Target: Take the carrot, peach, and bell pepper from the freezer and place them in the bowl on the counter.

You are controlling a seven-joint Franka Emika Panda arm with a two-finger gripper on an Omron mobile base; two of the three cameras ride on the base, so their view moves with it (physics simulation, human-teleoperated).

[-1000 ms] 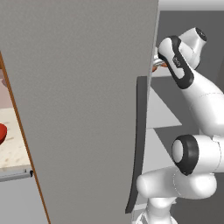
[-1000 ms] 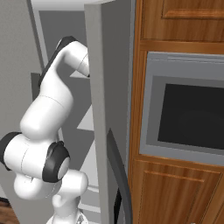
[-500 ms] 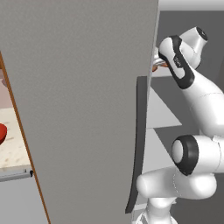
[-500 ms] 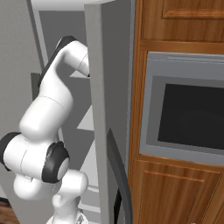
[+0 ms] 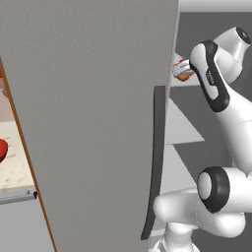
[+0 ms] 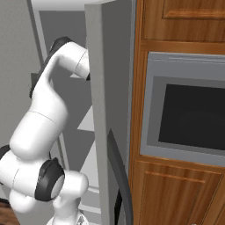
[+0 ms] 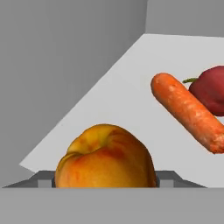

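Observation:
In the hand view the peach (image 7: 105, 153) is held above the white freezer shelf (image 7: 127, 96), right between my fingertips (image 7: 43, 179). The gripper (image 7: 105, 180) is shut on it, a finger touching each side. Beyond it to the right lies the carrot (image 7: 186, 111), slanting, with the dark red bell pepper (image 7: 212, 89) behind it. From the left base view, the gripper (image 5: 181, 71) reaches into the freezer past the open grey door (image 5: 98, 118), an orange patch showing at its tip. A sliver of the red bowl (image 5: 2, 149) shows on the beige counter (image 5: 15, 167) at the far left.
The freezer door's dark bar handle (image 5: 153, 162) hangs close to my arm's left. In the right base view the door edge (image 6: 103, 110) hides the hand, and a built-in oven (image 6: 189, 114) set in brown wooden cabinets (image 6: 176, 193) stands to the right.
The arm has shifted in both base views. The fingers have drawn in onto the peach.

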